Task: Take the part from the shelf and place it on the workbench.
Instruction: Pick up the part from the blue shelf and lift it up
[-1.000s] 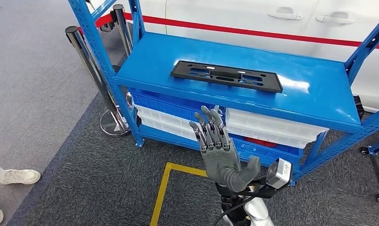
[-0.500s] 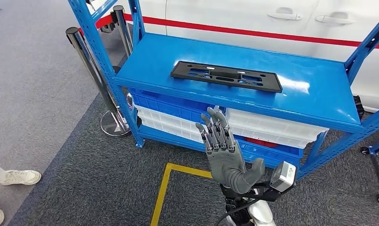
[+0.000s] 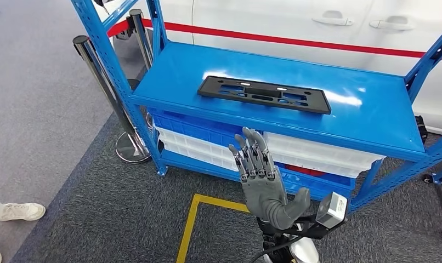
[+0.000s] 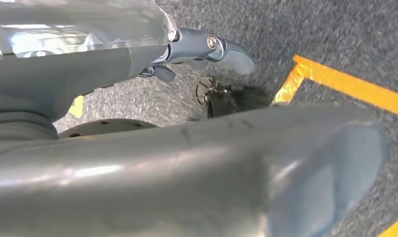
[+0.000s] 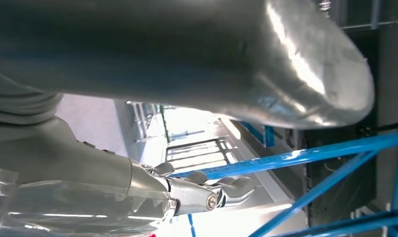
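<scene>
Lying flat on the top deck of a blue metal shelf (image 3: 372, 118), a long, thin black part (image 3: 264, 94) stretches crosswise in the head view, its long axis running roughly along the shelf's front edge, with the right end sitting slightly nearer the robot than the left. It rests a little left of the deck's middle, set back from the front lip, and its slots and cut-outs are visible from above. The right hand (image 3: 262, 175) is raised in front of the shelf, below the level of the deck and well apart from the part, palm facing the camera, fingers straight and close together pointing up toward the shelf, thumb spread out to the side; it holds nothing. The left hand (image 4: 138, 59) appears in its wrist view over dark carpet and yellow floor tape (image 4: 350, 86), with fingers stretched out and nothing in them, though the large grey thumb in the foreground hides much of the picture. Under the deck, blue and white bins (image 3: 312, 148) are partly hidden by the front rail and the raised hand. Behind the shelf stands a white car (image 3: 295, 16) behind a red barrier belt, cut off at the top edge. A chrome post (image 3: 106, 90) stands at the left, and a white shoe (image 3: 21, 211) shows at the far left edge.
</scene>
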Available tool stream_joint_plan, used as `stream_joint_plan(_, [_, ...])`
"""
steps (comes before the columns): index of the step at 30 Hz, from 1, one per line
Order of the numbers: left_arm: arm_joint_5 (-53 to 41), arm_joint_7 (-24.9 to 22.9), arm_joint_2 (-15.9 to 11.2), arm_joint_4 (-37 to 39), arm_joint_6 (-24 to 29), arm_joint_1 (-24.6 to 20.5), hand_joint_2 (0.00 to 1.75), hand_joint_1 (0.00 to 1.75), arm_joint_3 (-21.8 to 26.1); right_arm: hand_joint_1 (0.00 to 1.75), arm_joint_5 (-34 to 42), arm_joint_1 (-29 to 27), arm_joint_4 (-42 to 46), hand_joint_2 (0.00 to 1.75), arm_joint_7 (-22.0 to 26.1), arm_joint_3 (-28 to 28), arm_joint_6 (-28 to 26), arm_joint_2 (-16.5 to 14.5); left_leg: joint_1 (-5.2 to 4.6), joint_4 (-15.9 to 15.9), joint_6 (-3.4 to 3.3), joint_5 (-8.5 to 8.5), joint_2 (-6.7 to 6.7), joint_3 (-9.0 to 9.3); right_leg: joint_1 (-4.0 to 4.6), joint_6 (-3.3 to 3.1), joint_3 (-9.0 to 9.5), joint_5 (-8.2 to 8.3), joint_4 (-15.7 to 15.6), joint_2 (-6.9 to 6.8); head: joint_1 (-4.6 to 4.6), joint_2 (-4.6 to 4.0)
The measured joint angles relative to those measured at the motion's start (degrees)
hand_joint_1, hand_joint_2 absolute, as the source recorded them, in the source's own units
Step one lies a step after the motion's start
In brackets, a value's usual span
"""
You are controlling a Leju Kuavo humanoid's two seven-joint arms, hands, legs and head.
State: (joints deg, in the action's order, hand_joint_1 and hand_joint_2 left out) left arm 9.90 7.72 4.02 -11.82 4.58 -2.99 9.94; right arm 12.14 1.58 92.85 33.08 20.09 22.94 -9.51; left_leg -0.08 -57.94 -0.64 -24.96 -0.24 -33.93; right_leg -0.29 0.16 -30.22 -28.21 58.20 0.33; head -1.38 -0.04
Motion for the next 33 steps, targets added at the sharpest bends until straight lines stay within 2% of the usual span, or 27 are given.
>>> stream_joint_plan(2, [-0.2,0.0,0.0,0.0,0.0,0.1,0.00,0.00,0.0,0.00,-0.2,0.0,0.3,0.00,0.0,-0.1,0.2,-0.1,0.22,0.6,-0.71,-0.25,-0.08,0.95,-0.06,0.48,-0.03,-0.34,1.3,-0.07,0.06,0.00])
stream_joint_plan(3, [-0.3,0.0,0.0,0.0,0.0,0.1,0.00,0.00,0.0,0.00,-0.2,0.0,0.5,0.00,0.0,-0.1,0.3,-0.1,0.33,0.7,-1.05,-0.41,-0.10,1.60,-0.09,0.65,-0.90,-1.11,3.2,-0.10,0.11,0.00])
stream_joint_plan(4, [-0.3,0.0,0.0,0.0,0.0,0.1,0.00,0.00,0.0,0.00,-0.2,0.0,0.6,0.00,0.0,-0.2,0.5,-0.1,0.37,0.9,-1.31,-0.65,-0.07,2.12,-0.16,0.84,-2.63,-2.30,6.2,-0.12,0.17,0.00])
stream_joint_plan(6, [-0.4,0.0,0.0,0.0,-0.1,0.0,0.00,0.00,0.0,0.00,-0.3,-0.3,0.8,0.00,-0.1,-0.3,0.7,-0.1,0.29,0.9,-1.60,-1.34,-0.07,2.80,-0.24,1.23,-7.52,-4.81,13.4,-0.12,0.24,0.00])
stream_joint_plan(7, [-0.4,0.0,0.0,0.0,-0.1,0.1,0.00,0.00,0.0,0.00,-0.3,-0.5,0.8,0.00,-0.1,-0.3,0.7,-0.1,0.26,0.8,-1.60,-1.74,-0.10,3.21,-0.30,1.36,-9.58,-5.25,15.7,-0.12,0.26,0.00])
stream_joint_plan(8, [-0.4,0.0,0.0,0.0,-0.1,0.2,0.00,0.00,0.0,0.00,-0.3,-0.7,0.8,0.00,-0.1,-0.3,0.7,-0.1,0.24,0.8,-1.55,-2.19,-0.12,3.75,-0.34,1.40,-10.67,-4.59,15.9,-0.13,0.25,0.00])
stream_joint_plan(9, [-0.4,0.0,0.0,0.0,-0.1,0.3,0.00,0.00,0.0,0.00,-0.3,-0.8,0.8,0.00,-0.1,-0.3,0.8,-0.1,0.24,0.8,-1.45,-2.68,-0.15,4.44,-0.38,1.38,-10.74,-2.96,14.3,-0.14,0.26,-0.01])
stream_joint_plan(11, [-0.5,0.1,0.0,0.0,-0.1,0.4,0.00,0.00,0.0,0.00,-0.3,-0.8,0.8,0.00,-0.1,-0.4,0.8,-0.1,0.24,0.8,-1.15,-3.83,-0.16,5.88,-0.36,1.06,-8.78,2.48,7.2,-0.17,0.27,-0.01])
stream_joint_plan(12, [-0.5,0.1,0.0,0.0,-0.1,0.4,0.00,0.00,0.0,0.00,-0.3,-0.9,0.8,0.00,-0.1,-0.4,0.8,-0.1,0.20,0.8,-0.91,-4.37,-0.21,6.38,-0.19,0.81,-7.95,3.85,4.1,-0.23,0.21,-0.01])
stream_joint_plan(13, [-0.5,0.1,0.0,0.1,-0.1,0.3,0.00,0.00,0.0,0.00,-0.3,-1.0,0.8,0.00,-0.1,-0.4,0.8,-0.1,0.16,0.8,-0.59,-4.90,-0.22,6.61,-0.01,0.47,-7.46,4.66,2.0,-0.27,0.17,0.00])
stream_joint_plan(14, [-0.5,0.1,0.0,0.1,-0.1,0.2,0.00,0.00,0.0,0.00,-0.3,-1.1,0.8,0.00,-0.2,-0.4,0.8,-0.1,0.11,0.6,-0.23,-5.24,-0.21,6.83,0.11,0.12,-7.34,4.77,1.2,-0.28,0.13,0.00])
stream_joint_plan(15, [-0.5,0.1,0.0,0.2,-0.1,0.1,0.00,0.00,0.0,0.00,-0.4,-1.2,0.9,0.00,-0.2,-0.5,0.9,-0.1,0.02,0.4,0.14,-5.47,-0.19,7.14,0.21,-0.24,-7.25,4.11,1.1,-0.26,0.06,0.00])
stream_joint_plan(17, [-0.5,0.1,0.0,0.2,-0.1,0.1,0.00,0.00,0.0,0.00,-0.4,-1.4,1.1,0.00,-0.3,-0.6,1.0,-0.2,0.01,-0.8,0.68,-5.75,-0.11,7.49,-0.01,-0.87,-6.18,4.22,0.9,-0.10,0.06,0.00])
stream_joint_plan(18, [-0.5,0.1,0.0,0.2,-0.1,0.0,0.00,0.00,0.0,0.00,-0.4,-1.4,1.2,0.00,-0.4,-0.7,1.0,-0.3,0.07,-2.5,0.90,-5.98,-0.09,6.84,-0.11,-1.15,-5.46,3.82,0.8,-0.10,0.01,0.00])
stream_joint_plan(19, [-0.5,0.0,0.0,0.2,-0.1,-0.1,0.00,0.00,0.0,0.00,-0.5,-1.4,1.2,0.00,-0.5,-0.7,1.0,-0.4,0.20,-5.3,1.14,-6.50,-0.07,5.43,-0.21,-1.37,-4.77,3.41,0.7,-0.14,-0.01,-0.01])
stream_joint_plan(21, [-0.6,0.0,0.0,0.2,-0.1,-0.2,0.00,0.00,0.0,0.00,-0.5,-1.4,1.3,0.00,-0.6,-0.7,1.0,-0.5,0.47,-12.4,1.62,-8.97,-0.04,0.70,-0.28,-1.63,-3.62,2.33,0.6,-0.26,-0.09,-0.01])
stream_joint_plan(22, [-0.6,0.0,0.0,0.2,-0.1,-0.1,0.00,0.00,0.0,0.00,-0.5,-1.5,1.3,0.00,-0.6,-0.7,1.0,-0.5,0.59,-14.9,1.79,-10.49,-0.04,-1.61,-0.29,-1.65,-2.99,1.75,0.6,-0.21,-0.09,-0.01])
stream_joint_plan(23, [-0.6,0.0,0.0,0.2,-0.1,0.1,0.00,0.00,0.0,0.00,-0.5,-1.6,1.3,0.00,-0.7,-0.7,1.0,-0.5,0.67,-16.0,1.91,-11.51,-0.04,-3.30,-0.31,-1.62,-2.25,1.13,0.6,-0.11,-0.10,0.00])
stream_joint_plan(24, [-0.6,0.0,0.0,0.2,-0.1,0.2,0.00,0.00,0.0,0.00,-0.5,-1.6,1.3,0.00,-0.7,-0.7,1.0,-0.5,0.73,-15.3,1.97,-11.44,-0.03,-4.12,-0.33,-1.55,-1.36,0.47,0.6,-0.01,-0.09,0.00])
stream_joint_plan(25, [-0.6,0.0,0.0,0.2,-0.1,0.4,0.00,0.00,0.0,0.00,-0.5,-1.7,1.3,0.00,-0.7,-0.7,1.0,-0.5,0.77,-12.9,1.97,-9.89,-0.02,-4.22,-0.37,-1.42,-0.38,-0.24,0.6,0.08,-0.09,0.00])
stream_joint_plan(27, [-0.6,0.0,0.0,0.3,-0.1,0.6,0.00,0.00,0.0,0.00,-0.5,-1.7,1.3,0.00,-0.7,-0.7,1.0,-0.6,0.72,-6.3,1.73,-3.44,0.12,-3.71,-0.36,-0.99,1.34,-1.67,0.7,0.12,-0.07,0.00])
stream_joint_plan(28, [-0.6,0.0,0.0,0.4,0.0,0.7,0.00,0.00,0.0,0.00,-0.5,-1.7,1.2,0.00,-0.7,-0.7,1.0,-0.6,0.59,-3.9,1.39,-0.91,0.22,-3.47,-0.29,-0.66,1.86,-2.32,0.7,0.15,-0.06,-0.01])
stream_joint_plan(29, [-0.5,0.0,0.0,0.5,0.0,0.7,0.00,0.00,0.0,0.00,-0.5,-1.7,1.2,0.00,-0.7,-0.7,1.0,-0.7,0.44,-2.6,0.97,0.77,0.30,-3.35,-0.24,-0.27,2.26,-2.83,0.6,0.18,-0.06,0.00])
stream_joint_plan(31, [-0.5,0.1,0.0,0.5,-0.1,0.6,0.00,0.00,0.0,0.00,-0.6,-1.7,1.2,0.00,-0.7,-0.7,1.2,-0.8,0.27,-2.1,-0.01,0.73,0.28,-2.74,-0.14,0.51,2.77,-3.01,0.9,0.25,-0.06,0.00])
stream_joint_plan(33, [-0.5,0.2,0.0,0.5,0.0,0.6,0.00,0.00,0.0,0.00,-0.6,-1.6,1.2,0.00,-0.6,-0.7,1.6,-0.8,0.40,-1.4,-0.81,0.56,0.17,-1.59,-0.28,1.08,2.13,-2.55,3.2,0.11,-0.01,0.00])
